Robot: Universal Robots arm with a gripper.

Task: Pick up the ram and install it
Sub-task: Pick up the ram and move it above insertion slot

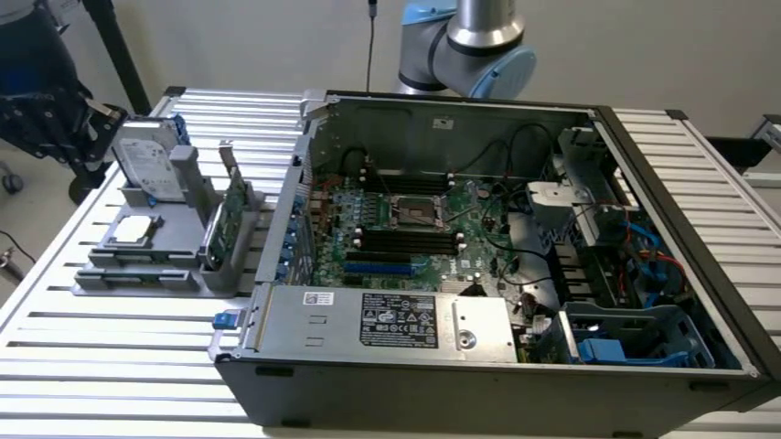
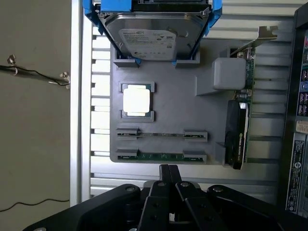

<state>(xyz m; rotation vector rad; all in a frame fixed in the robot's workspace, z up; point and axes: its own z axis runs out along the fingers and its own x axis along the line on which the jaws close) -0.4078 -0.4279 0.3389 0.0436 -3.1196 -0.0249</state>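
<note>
Step in hand: the approach to the pick. I judge nothing has been grasped yet, and the install has not begun.

Jaws: closed tip to tip and empty. In the wrist view they hang over the slatted aluminium counter, just off the edge of the grey plastic holder tray.

Ram: the long, thin dark-green circuit-board stick sits on edge between two grey clips, in the tray row nearest the jaws. It is close to the tips but apart from them. The matching row beside it also holds a thin stick.

Neighbours on the tray: a square silver processor chip sits beyond the two rows. The silver blue-framed hard drive is at the far end. The taller green card with a metal bracket and black shroud stands along one side, with its end near the ram's end.

Destination: the open dark-grey computer case lies on the counter to the exterior view's right of the tray. Its green motherboard faces up, and the long black memory slots look unfilled from here.

Arm: its silver and pale-blue joint shows behind the case.

What the pick calls for, as I judge it: the jaws have to part before they can straddle the stick. They should be squared to its long faces and centred between the clips, clear of the shrouded card's end.

Risk: the stick is thin, and an off-centre pinch could tilt it in the clips.
</note>
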